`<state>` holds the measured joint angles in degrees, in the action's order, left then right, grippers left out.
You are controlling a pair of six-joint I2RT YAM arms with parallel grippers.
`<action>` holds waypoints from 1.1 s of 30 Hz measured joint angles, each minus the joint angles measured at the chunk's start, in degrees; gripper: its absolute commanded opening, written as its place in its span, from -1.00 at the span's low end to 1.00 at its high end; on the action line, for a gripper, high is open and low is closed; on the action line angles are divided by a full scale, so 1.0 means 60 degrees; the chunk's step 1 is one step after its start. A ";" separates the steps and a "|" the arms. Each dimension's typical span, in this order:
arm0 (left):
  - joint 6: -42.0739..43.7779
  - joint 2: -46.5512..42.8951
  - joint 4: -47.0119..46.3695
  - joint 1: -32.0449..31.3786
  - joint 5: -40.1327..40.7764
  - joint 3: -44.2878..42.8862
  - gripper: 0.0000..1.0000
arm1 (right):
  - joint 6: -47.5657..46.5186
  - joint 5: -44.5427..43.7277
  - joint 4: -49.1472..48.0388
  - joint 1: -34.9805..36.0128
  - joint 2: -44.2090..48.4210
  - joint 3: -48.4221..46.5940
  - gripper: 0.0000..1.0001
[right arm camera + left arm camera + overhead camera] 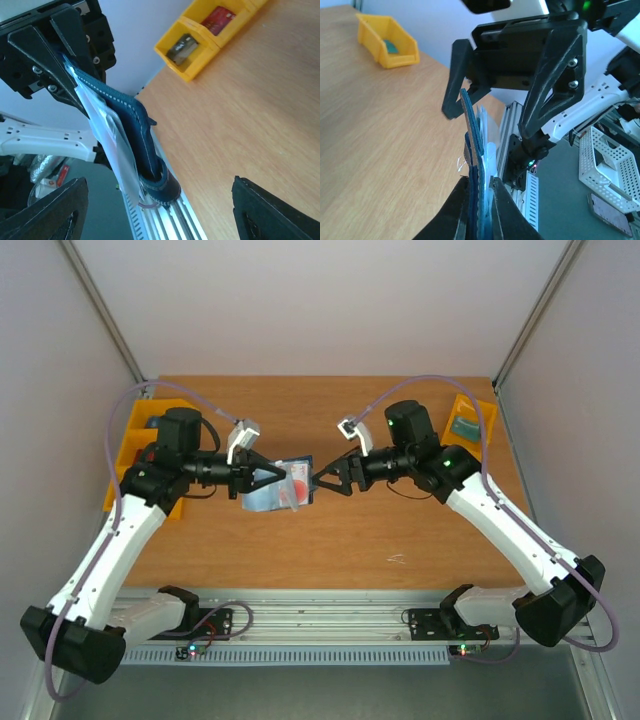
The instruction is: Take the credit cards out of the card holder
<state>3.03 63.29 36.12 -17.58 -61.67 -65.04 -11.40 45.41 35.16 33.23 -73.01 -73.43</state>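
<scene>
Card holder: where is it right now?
In the top view the card holder is over the middle of the table, just left of centre. It is clamped in the left gripper, with the open right gripper close at its right edge.

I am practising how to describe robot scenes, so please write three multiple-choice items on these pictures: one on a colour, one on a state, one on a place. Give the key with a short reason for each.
1. The outside of the card holder is:
A. dark navy blue
B. red
C. green

2. The right fingers are:
A. shut on the card holder
B. shut on nothing
C. open

3. The card holder is:
A. lying flat on the table
B. held up by the left fingers
C. held by the right fingers

Key:
1 A: the right wrist view shows a stitched navy cover.
2 C: they stand wide apart at the two lower corners of the right wrist view.
3 B: the left wrist view shows them clamped on it, one on each side, with the card holder roughly flat in the air.
</scene>
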 measured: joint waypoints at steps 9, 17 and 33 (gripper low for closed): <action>-0.0871 -0.0670 -0.0568 -0.0270 -0.0160 0.0011 -0.99 | 0.0346 0.0036 -0.0787 0.0729 -0.0047 -0.0262 -0.44; -0.1228 -0.0721 -0.0998 -0.0284 -0.0157 0.0193 -0.99 | 0.0725 0.0656 -0.1202 0.0721 -0.0200 -0.0335 -0.51; -0.1708 -0.0769 -0.1271 -0.0299 0.1107 0.0510 0.29 | 0.0688 0.0845 -0.1191 0.0739 -0.0295 -0.0404 -0.98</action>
<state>-7.22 58.67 28.49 -19.38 -55.02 -61.98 -7.27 50.48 28.01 37.67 -74.78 -75.85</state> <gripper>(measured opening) 0.537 0.055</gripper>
